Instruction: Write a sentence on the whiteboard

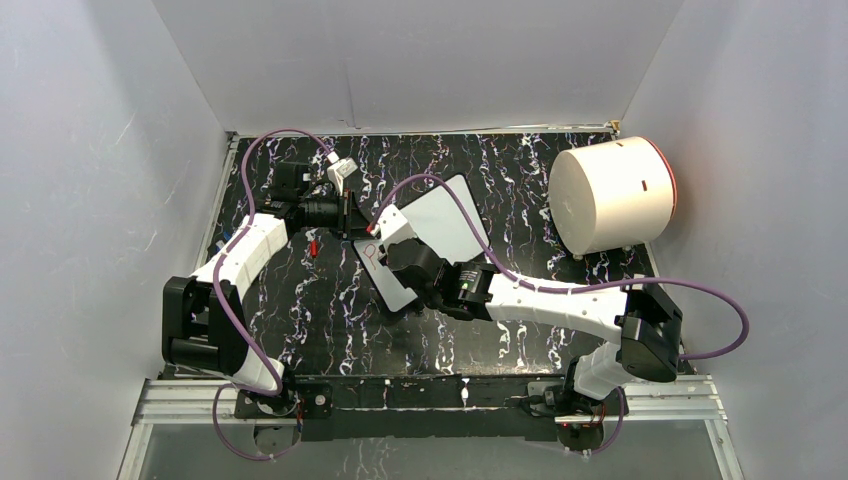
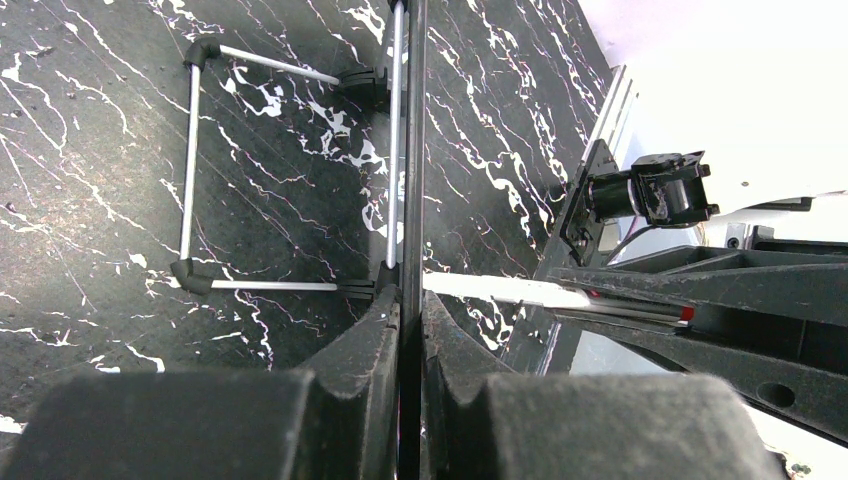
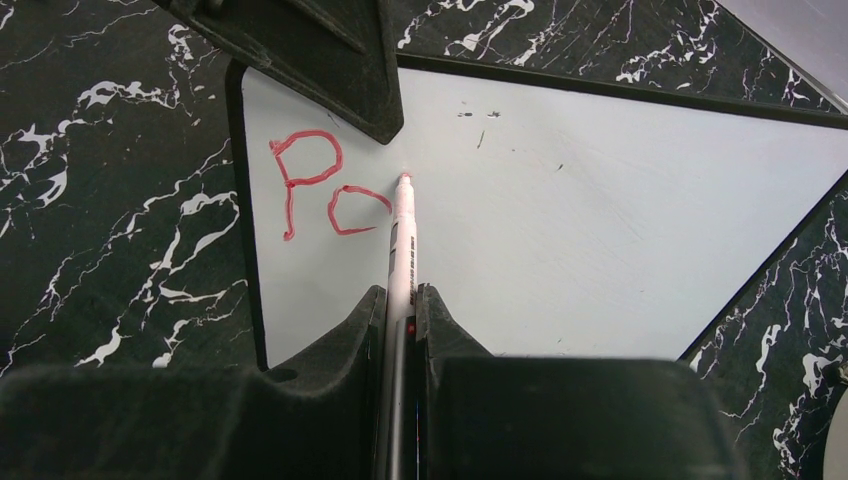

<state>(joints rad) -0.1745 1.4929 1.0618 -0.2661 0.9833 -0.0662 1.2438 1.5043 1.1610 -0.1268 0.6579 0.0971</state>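
The whiteboard [image 1: 445, 225] lies near the middle of the table [image 1: 330, 310], turned at an angle so that one rounded corner points toward the near edge. It is a thin, flat rectangle with a smooth, pale writing face and a narrow black frame. The tabletop is a black slab veined with irregular white streaks, like marble.

The left gripper [image 2: 410, 310] is clamped on the board's top edge. Its blocky, matte black fingers press together on the slim frame, which the left wrist camera sees edge-on as a dark line. Beside that edge, a support of thin, silvery rods [image 2: 190, 160] joined by black elbow pieces stands out from the board.

The right gripper [image 3: 400, 300] is closed tightly on a marker [image 3: 405, 240], a slender white barrel with small dark print. The marker's red tip rests on the board face. Just left of the tip is the sentence [image 3: 315, 190], of which only "Po" stands written, in loose red strokes near the board's left corner. A few tiny dark specks dot the white surface farther along.

At the far right of the table, well apart from the board, lies a large, smooth white cylinder [image 1: 612, 195] on its side, with a thin red line around its right rim.
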